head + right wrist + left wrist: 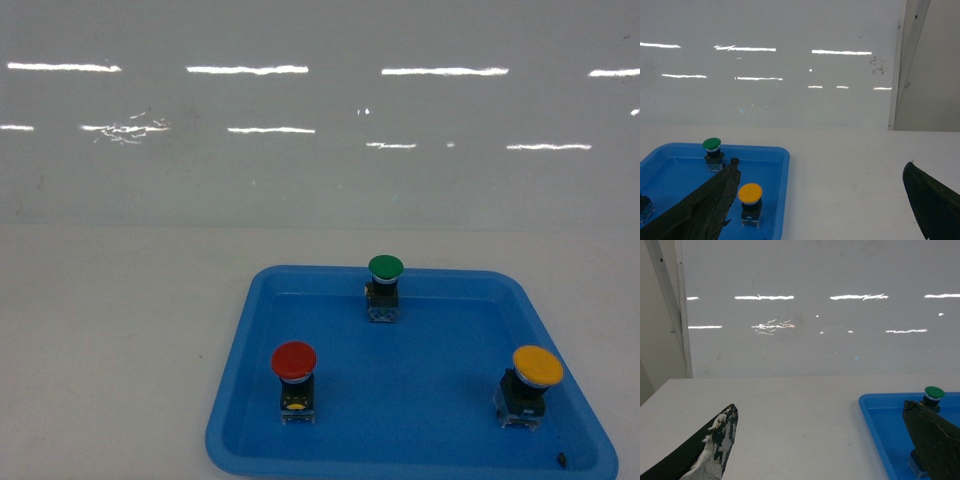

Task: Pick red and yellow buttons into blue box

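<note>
The red button (294, 361) stands upright at the front left of a shallow blue tray (400, 380). At the tray's front right stands the yellow button (537, 366), which the right wrist view also shows (750, 193). The blue box is out of view. No gripper shows in the head view. My left gripper (820, 407) is open over bare table to the left of the tray (880, 420), holding nothing. My right gripper (822, 162) is open too, empty, over the table to the right of the tray (680, 175), with its left finger (715, 200) beside the yellow button.
A green button (385, 268) stands at the back middle of the tray, also seen in the wrist views (934, 392) (711, 145). A glossy white wall (320, 120) closes the far side of the white table (110, 340).
</note>
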Robot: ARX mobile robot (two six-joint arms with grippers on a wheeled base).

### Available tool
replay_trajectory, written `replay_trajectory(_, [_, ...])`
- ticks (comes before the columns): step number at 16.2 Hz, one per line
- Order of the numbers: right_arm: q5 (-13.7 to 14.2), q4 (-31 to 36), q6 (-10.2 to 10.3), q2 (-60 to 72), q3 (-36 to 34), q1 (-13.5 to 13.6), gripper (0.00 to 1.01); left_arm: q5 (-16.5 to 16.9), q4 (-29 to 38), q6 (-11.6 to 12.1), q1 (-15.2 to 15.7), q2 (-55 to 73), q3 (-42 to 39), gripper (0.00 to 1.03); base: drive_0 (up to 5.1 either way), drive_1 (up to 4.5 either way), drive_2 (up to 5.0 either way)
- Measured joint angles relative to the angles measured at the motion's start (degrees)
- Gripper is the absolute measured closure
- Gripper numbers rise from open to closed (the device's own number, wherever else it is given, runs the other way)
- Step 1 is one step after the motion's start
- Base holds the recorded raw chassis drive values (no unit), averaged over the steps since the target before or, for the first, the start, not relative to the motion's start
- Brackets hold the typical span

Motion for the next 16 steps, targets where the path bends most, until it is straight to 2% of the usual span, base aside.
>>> replay_trajectory(16, [0.0,0.0,0.0,0.0,0.0,0.0,0.03,0.0,0.0,0.0,0.0,0.0,0.0,0.05,0.0,0.0,0.0])
